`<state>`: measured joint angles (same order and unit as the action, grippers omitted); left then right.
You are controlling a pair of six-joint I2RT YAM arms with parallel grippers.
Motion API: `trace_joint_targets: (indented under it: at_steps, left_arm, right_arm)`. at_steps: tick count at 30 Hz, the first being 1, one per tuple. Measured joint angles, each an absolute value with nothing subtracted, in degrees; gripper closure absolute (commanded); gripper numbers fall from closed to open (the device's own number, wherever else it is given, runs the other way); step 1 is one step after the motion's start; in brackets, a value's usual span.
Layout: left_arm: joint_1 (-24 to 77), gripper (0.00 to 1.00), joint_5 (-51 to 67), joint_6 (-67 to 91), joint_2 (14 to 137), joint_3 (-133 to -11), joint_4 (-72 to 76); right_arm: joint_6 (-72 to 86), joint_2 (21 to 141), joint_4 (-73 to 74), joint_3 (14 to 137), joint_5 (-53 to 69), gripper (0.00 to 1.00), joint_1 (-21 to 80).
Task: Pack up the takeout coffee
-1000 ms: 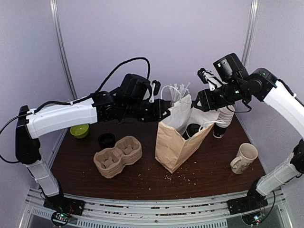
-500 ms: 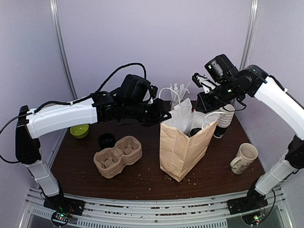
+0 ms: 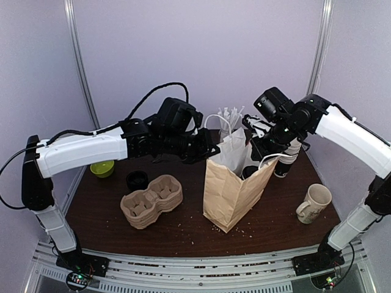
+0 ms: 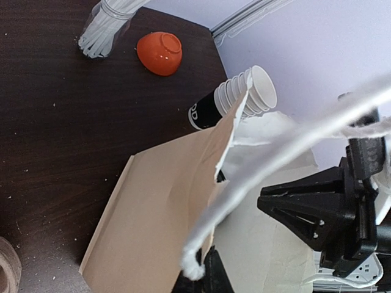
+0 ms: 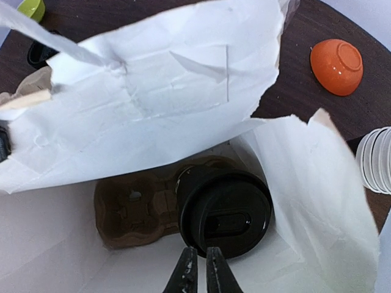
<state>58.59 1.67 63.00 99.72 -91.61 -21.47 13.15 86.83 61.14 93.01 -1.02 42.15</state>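
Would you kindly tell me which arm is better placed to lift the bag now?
Left: the left end effector is shut on the bag's rim, while the right end effector hovers empty over the takeout coffee.

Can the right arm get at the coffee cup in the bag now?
Likely yes: the bag mouth gapes open, and the right arm has its jaws right over the coffee cup lid, nothing between.
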Motion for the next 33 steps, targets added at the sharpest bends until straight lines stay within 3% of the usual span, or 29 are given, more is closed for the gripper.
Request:
trace_joint_targets:
  at_steps: [33]
  left_arm:
    - [58.9,1.0,1.3,61.4,100.1,-90.2,-20.4]
  right_arm:
    - [15.7,87.6,50.2,78.2,0.5,0.97,42.6]
